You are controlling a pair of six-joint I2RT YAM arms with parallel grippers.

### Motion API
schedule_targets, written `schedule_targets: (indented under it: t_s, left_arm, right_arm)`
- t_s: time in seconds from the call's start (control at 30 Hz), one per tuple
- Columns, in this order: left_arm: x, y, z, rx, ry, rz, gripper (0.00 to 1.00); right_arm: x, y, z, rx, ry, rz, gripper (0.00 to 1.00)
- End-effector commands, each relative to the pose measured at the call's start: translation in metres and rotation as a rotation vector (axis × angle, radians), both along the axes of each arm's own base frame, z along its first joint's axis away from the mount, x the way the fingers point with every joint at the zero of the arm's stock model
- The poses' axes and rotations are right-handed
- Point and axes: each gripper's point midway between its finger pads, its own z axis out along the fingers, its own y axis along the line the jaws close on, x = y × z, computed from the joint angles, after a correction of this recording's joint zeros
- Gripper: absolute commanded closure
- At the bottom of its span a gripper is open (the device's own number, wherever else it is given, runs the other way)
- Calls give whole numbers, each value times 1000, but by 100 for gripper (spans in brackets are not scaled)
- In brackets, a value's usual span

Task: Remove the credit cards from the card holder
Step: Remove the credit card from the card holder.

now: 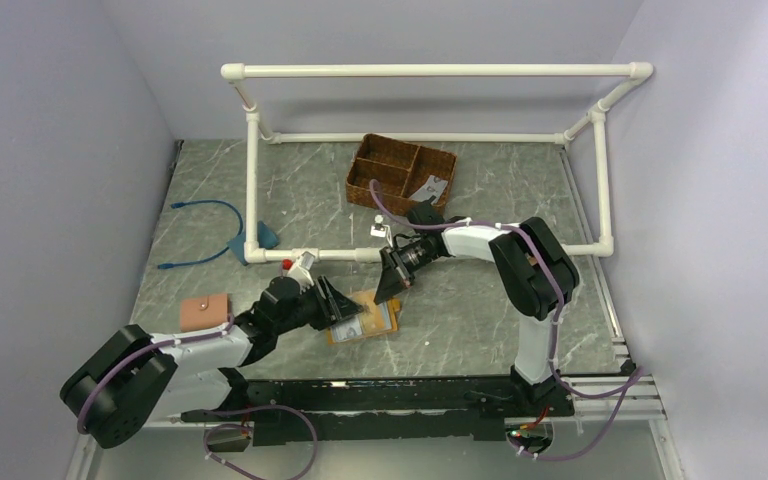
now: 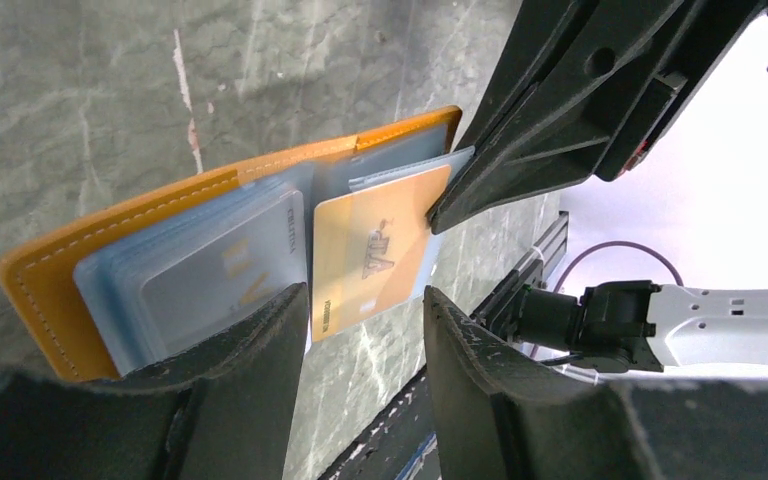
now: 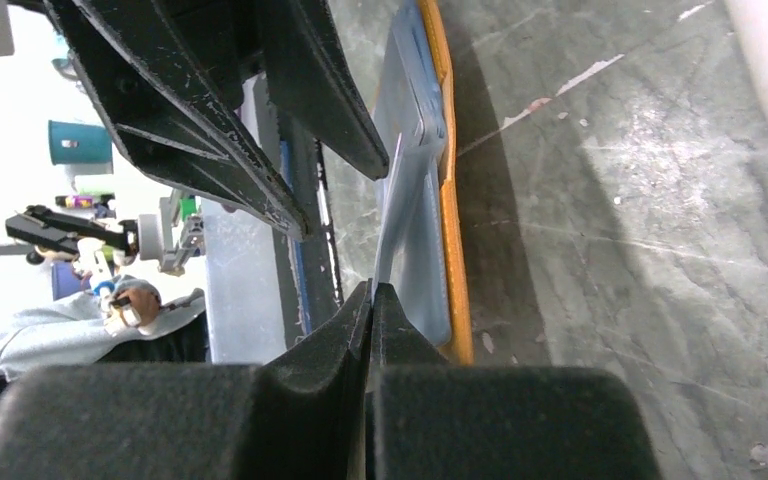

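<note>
The holder (image 1: 364, 320) lies open on the table (image 1: 470, 310), long axis left-right. The right fingers (image 3: 310, 345) pinch a gold card (image 2: 375, 250) edge-on, tilted up from its slot. The left fingers (image 2: 250, 370) are spread, flanking the card. A pink wallet (image 1: 203, 311) lies well to the left.

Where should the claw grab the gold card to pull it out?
On the gold card, pinch the free edge poking out of the card holder, coming from that side. It's thin; the rest is tucked inside. The right claw grips there.
</note>
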Motion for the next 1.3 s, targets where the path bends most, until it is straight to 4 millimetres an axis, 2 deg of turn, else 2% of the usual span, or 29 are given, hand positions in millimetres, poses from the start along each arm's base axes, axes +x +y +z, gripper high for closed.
schedule_targets:
  t_s: [0.0, 0.23, 0.47, 0.63, 0.97, 1.03, 1.27]
  left_arm:
    - [3, -6, 14, -49, -50, -19, 49]
    - [3, -4, 21, -56, -94, -19, 51]
    - [0, 0, 40, -84, -199, -39, 51]
    - [-3, 4, 47, -70, -224, -44, 49]
    - [-5, -1, 59, -96, -227, -69, 46]
    - [-6, -2, 64, -112, -241, -72, 42]
    - [-8, -1, 82, -160, -290, -71, 42]
  right_arm:
    - [-2, 4, 31, 141, -35, 54, 100]
    - [-3, 3, 40, 182, -22, 57, 100]
    - [-8, 2, 57, 253, 3, 81, 100]
    - [-10, 1, 65, 291, -3, 94, 100]
    - [-14, 1, 80, 321, 33, 103, 100]
    - [-14, 0, 84, 329, 30, 106, 100]
    - [-17, 0, 93, 344, 39, 109, 100]
